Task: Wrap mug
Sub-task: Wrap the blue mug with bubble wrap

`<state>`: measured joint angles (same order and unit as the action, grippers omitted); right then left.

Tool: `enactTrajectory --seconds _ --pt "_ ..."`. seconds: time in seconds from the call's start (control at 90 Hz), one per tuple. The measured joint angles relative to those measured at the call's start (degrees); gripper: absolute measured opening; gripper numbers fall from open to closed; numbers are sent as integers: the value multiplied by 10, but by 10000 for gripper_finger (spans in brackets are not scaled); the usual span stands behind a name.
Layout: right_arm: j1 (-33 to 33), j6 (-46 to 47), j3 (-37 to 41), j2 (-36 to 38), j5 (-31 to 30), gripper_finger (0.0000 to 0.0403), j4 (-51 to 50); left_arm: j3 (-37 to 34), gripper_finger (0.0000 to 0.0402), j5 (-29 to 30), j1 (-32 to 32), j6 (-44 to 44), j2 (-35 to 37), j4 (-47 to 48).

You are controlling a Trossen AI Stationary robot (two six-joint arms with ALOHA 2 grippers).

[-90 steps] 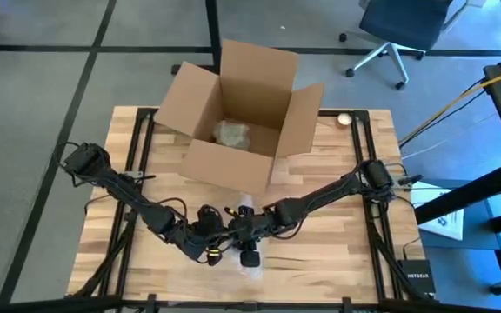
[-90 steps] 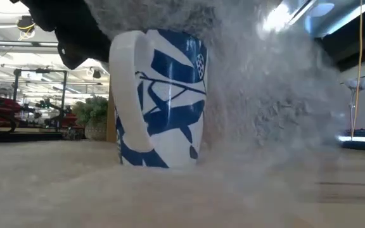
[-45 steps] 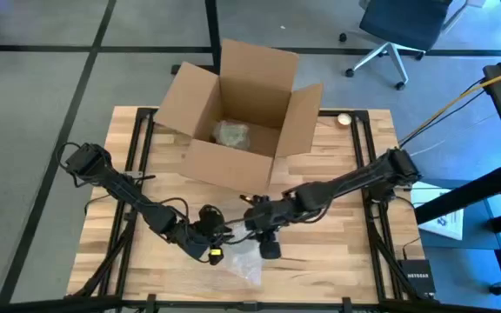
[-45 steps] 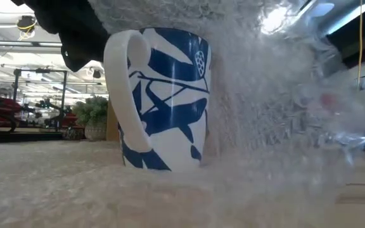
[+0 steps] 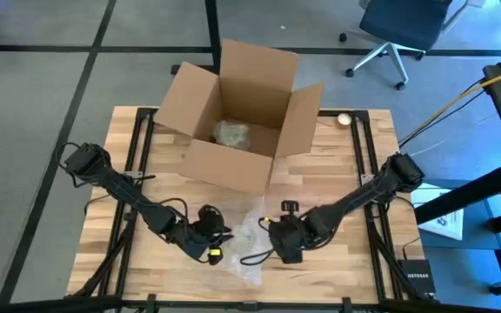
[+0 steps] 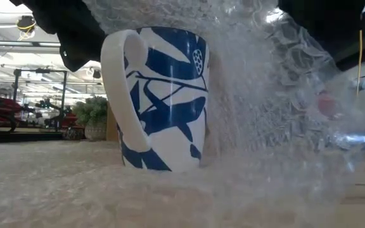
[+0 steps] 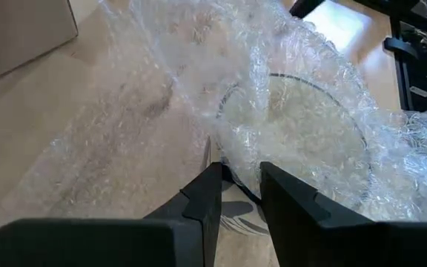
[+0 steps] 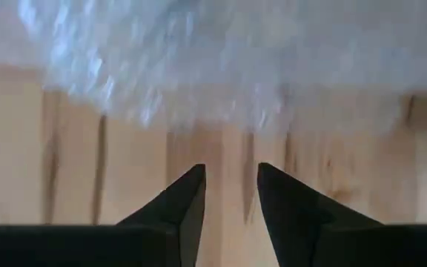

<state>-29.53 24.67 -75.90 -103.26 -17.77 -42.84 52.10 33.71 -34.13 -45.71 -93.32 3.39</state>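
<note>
A white mug with a blue leaf pattern [image 6: 160, 95] stands upright on a sheet of clear bubble wrap [image 5: 249, 228] near the table's front middle. The wrap [image 6: 271, 95] is draped over the mug's top and its right side. Through the wrap the mug's round mouth [image 7: 295, 126] shows. My left gripper [image 5: 218, 233] is at the mug's left, shut on its rim. My right gripper [image 5: 277, 237] sits to the right of the wrap, low over bare wood, open with nothing between its fingers [image 8: 191, 193]. My left gripper has the mug's rim [image 7: 237, 182] between its two fingers, at the side nearest the gripper, with bubble wrap lying over that spot. The fingers [image 7: 210, 196] slant down from the table's left. The mug stands upright with its base on the wrap.
An open cardboard box [image 5: 242, 113] stands at the table's far middle with a wrapped bundle [image 5: 231, 133] inside. A small round object [image 5: 344, 119] lies at the far right. Bare wood stretches right of my right gripper.
My right gripper has gone from the mug toward the table's right edge and a little nearer. The wrap on the mug's right side has spread out toward it. The mug has shifted slightly in the low view, its handle a bit more to the left.
</note>
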Motion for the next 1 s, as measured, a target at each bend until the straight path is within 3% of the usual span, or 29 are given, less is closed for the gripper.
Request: enactTrajectory --seconds 0.089,0.278,0.411,0.567,1.0 --pt "-7 -31 -7 0 -26 112 59 0 76 0 0 -3 0 0" --pt "-2 -122 -11 -4 -22 110 215 -1 76 2 0 12 -1 -16" --pt "10 -146 -11 -16 0 78 288 -1 76 1 0 15 -1 -24" --pt "22 -146 -11 -40 39 9 314 -1 76 1 1 13 -1 -25" --pt "49 -110 -19 -84 69 2 307 38 76 -12 -2 45 0 -24"
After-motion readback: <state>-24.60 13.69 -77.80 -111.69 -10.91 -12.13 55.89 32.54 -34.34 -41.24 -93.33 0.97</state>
